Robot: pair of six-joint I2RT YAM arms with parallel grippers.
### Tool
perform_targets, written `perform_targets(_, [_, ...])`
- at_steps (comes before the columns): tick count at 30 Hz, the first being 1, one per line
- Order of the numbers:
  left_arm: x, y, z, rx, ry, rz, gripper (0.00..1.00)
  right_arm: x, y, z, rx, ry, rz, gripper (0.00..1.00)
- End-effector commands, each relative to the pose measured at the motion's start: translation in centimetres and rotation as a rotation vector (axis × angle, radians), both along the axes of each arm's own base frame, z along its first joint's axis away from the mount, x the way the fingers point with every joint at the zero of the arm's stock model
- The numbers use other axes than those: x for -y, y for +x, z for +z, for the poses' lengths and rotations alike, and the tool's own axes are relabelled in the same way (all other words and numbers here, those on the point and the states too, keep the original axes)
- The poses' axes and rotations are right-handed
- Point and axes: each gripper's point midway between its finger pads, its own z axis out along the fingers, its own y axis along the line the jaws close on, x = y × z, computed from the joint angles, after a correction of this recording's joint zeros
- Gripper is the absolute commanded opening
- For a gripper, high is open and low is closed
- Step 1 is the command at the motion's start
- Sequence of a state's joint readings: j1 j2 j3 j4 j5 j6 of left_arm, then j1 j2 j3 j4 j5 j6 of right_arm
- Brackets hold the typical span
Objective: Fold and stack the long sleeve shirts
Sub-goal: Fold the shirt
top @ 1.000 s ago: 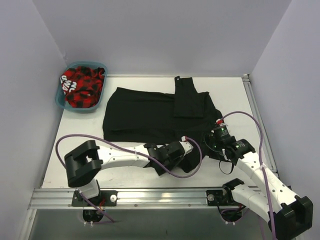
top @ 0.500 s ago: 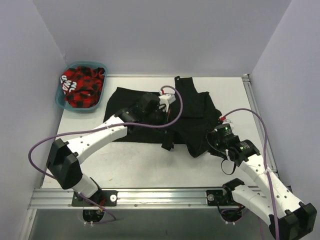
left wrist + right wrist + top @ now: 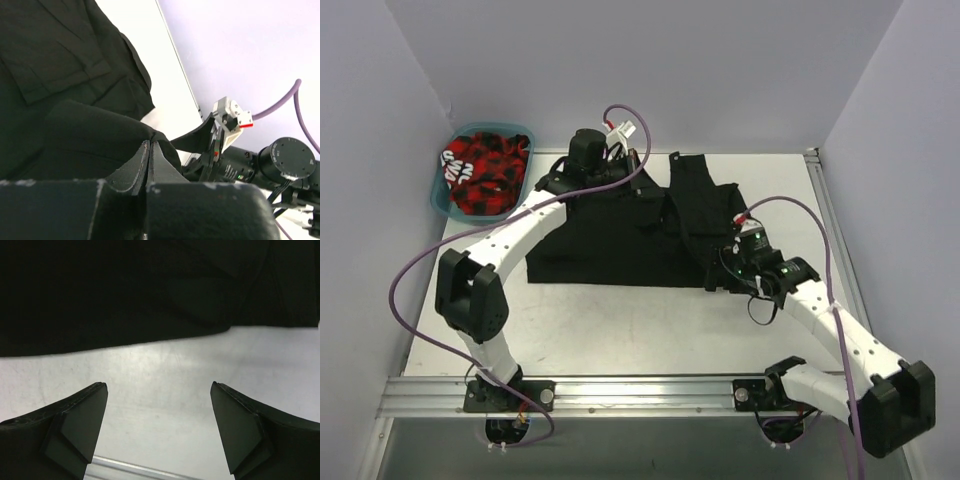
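Hovering over the white tabletop [image 3: 620,320], the right gripper [image 3: 158,385] had its jaws wide apart and empty, just off the near edge of the plain black cloth long sleeve shirt [image 3: 610,235] spread mid-table. Further back, the left gripper [image 3: 150,143] was pinched tight on a fold of it, near the teal plastic basket [image 3: 444,206].

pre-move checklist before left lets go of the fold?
1. Left claw grip: shut on a fold of the black shirt at its far edge. Ok.
2. Right claw: open, empty, over bare table just short of the shirt's near edge. Ok.
3. Fold flat: the left part lies smooth, but the right side is bunched around the sleeve. Not ok.
4. Arms clear of each other: they are well apart. Ok.
5. Next garment: red plaid cloth sits in the teal basket. Whether it has long sleeves: cannot tell.
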State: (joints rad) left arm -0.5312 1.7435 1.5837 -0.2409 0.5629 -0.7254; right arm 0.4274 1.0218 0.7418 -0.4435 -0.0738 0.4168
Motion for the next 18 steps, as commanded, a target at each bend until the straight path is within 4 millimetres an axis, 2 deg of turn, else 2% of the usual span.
perform_targets(1, [0.4,2.0,2.0,0.011,-0.096,0.002,0.00,-1.9,4.3,1.4,0.103,-0.011,0.089,0.87])
perform_targets(3, [0.6,2.3,1.1,-0.011,-0.096,0.000,0.00,-2.7,6.3,2.0,0.137,-0.012,0.103,0.87])
perform_targets(4, [0.7,2.4,0.8,-0.014,-0.096,0.001,0.00,-3.0,6.9,0.9,0.104,-0.032,0.109,0.87])
perform_targets(5, [0.7,2.3,0.6,-0.018,-0.095,0.000,0.00,-3.3,8.1,1.6,0.128,-0.031,0.104,0.87])
perform_targets(6, [0.6,2.3,0.4,-0.017,-0.090,0.001,0.00,-3.1,8.9,0.6,0.108,-0.066,0.090,0.87])
perform_targets(8, [0.0,2.5,-0.1,-0.018,-0.071,0.020,0.00,-2.9,10.7,1.0,0.136,-0.087,0.066,0.86])
perform_targets(9, [-0.3,2.5,-0.6,-0.018,-0.051,0.023,0.00,-2.9,11.4,0.5,0.124,-0.096,0.053,0.84])
perform_targets(11, [-1.2,2.6,-1.5,-0.028,-0.024,0.048,0.00,-1.8,13.2,0.6,0.134,-0.093,0.006,0.82])
perform_targets(13, [-2.0,2.4,-1.6,-0.026,-0.013,0.057,0.00,-0.7,15.4,1.0,0.151,-0.127,-0.047,0.71])
perform_targets(14, [-2.3,2.0,-2.5,-0.041,-0.001,0.058,0.00,0.0,16.4,1.4,0.159,-0.130,-0.064,0.63])
perform_targets(15, [-2.7,1.9,-2.7,-0.039,0.008,0.063,0.00,0.1,17.7,1.7,0.169,-0.134,-0.067,0.50])
perform_targets(16, [-3.0,1.7,-2.6,-0.036,0.016,0.071,0.00,0.3,18.6,2.1,0.179,-0.135,-0.073,0.48])
perform_targets(18, [-3.7,1.0,-4.1,-0.061,0.047,0.076,0.00,0.7,20.7,3.2,0.207,-0.153,-0.079,0.48])
